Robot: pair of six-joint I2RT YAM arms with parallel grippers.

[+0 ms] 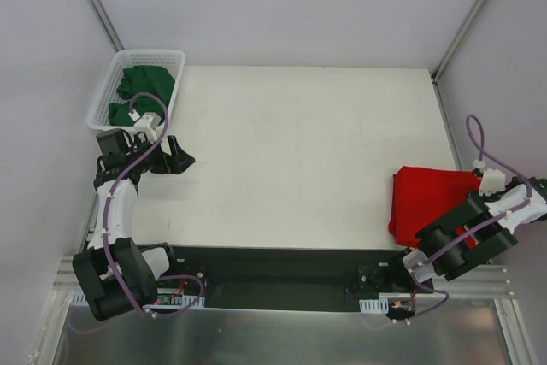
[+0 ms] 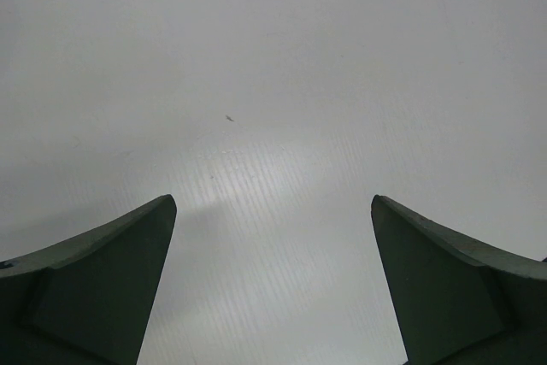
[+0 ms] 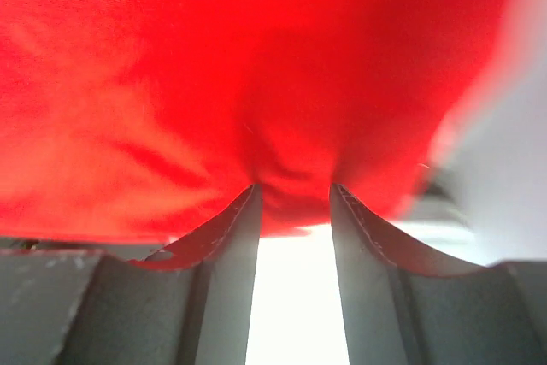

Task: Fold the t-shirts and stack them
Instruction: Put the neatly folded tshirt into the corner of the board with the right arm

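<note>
A folded bright red t-shirt [image 1: 427, 198] lies at the right edge of the white table [image 1: 299, 151]. My right gripper [image 1: 468, 207] is over its right side, part open above the red cloth [image 3: 214, 66], with nothing pinched between the fingertips [image 3: 292, 187]. Dark green t-shirts [image 1: 141, 83] lie crumpled in the white lattice basket [image 1: 102, 100] at the far left corner. My left gripper [image 1: 184, 160] hangs just in front of the basket, open wide, with only bare table [image 2: 273, 83] between its fingers [image 2: 273, 203].
Grey walls and metal frame posts [image 1: 94, 2] close in the table on three sides. The black base rail [image 1: 273, 275] runs along the near edge between the two arm mounts.
</note>
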